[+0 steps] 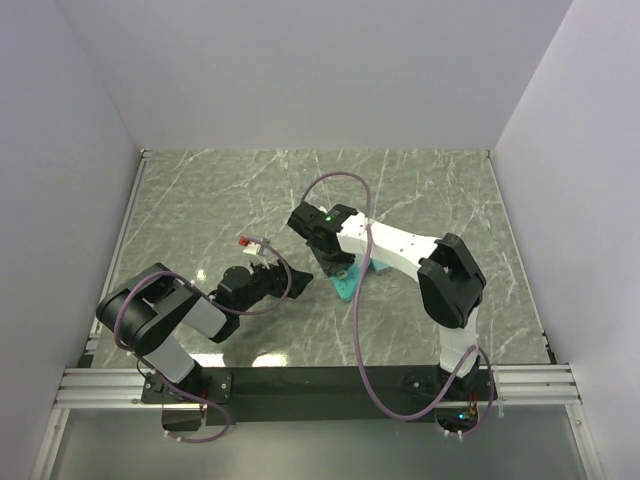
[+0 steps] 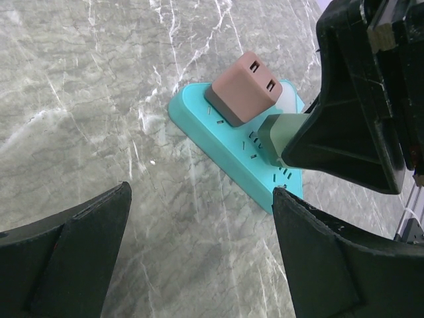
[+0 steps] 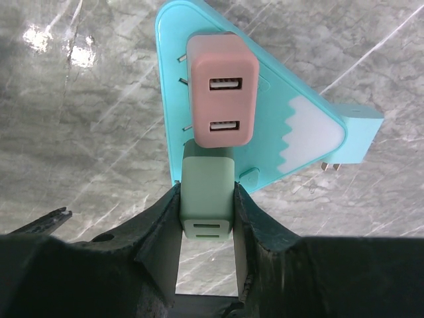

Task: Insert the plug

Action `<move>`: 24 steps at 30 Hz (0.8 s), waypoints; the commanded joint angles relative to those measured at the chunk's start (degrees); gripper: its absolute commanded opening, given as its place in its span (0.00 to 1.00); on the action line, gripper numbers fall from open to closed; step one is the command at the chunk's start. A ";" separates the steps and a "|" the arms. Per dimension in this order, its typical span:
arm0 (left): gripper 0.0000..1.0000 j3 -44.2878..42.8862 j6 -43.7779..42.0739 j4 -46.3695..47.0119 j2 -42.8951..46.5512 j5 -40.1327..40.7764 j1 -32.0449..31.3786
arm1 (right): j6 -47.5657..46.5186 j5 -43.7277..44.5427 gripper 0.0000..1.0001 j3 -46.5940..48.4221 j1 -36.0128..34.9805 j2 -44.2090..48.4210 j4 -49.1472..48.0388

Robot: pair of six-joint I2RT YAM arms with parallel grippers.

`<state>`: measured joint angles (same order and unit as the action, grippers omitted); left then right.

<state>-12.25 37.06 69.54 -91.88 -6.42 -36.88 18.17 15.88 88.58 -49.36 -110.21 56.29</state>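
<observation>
1. The green plug (image 3: 207, 192) is clamped by its two side faces between the right fingers (image 3: 159, 225), which are drawn in narrow around it.
2. It is held at the face of the strip (image 3: 275, 93), just beside the pink plug (image 3: 222, 89) already seated in the strip, on the wrist side of it.
3. Its long axis is seen to run in line with the fingers and down toward the strip's face. The port end is turned back toward the wrist, so the prong end is judged to point at the strip.
4. The prongs are hidden, so it cannot be told whether they have met the strip's slots. From the left wrist the plug's lower end is seen close over the slots, leaning rather than square to the face.
5. The left fingers (image 2: 73, 245) are spread wide and nothing is held. They are kept over the worktop (image 2: 79, 99), near the strip but apart from it.
6. The right arm is plainly the nearer. The coming move is judged to turn on the prongs being lined up with the slots and pressed along the plug's own axis.
7. The green plug is seen as a pale, boxy block with rounded corners and a lighter end face bearing one slot-like port.
</observation>
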 commanded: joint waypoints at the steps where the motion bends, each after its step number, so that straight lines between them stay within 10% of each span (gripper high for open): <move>1: 0.93 -0.67 -1.02 2.09 0.30 -0.35 0.23 | 0.19 2.31 0.34 -1.30 0.85 2.63 -2.68; 13: 0.93 -0.76 -0.76 2.27 -0.41 -0.35 0.23 | 0.63 3.10 0.55 -6.22 1.02 6.50 -7.42; 24: 0.92 -1.11 -0.58 2.79 -1.46 -0.97 0.23 | 0.55 4.95 0.33 -8.59 1.02 8.96 -10.68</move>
<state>-12.25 37.08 69.58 -92.68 -6.46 -36.88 18.41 18.61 80.18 -48.71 -103.94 48.21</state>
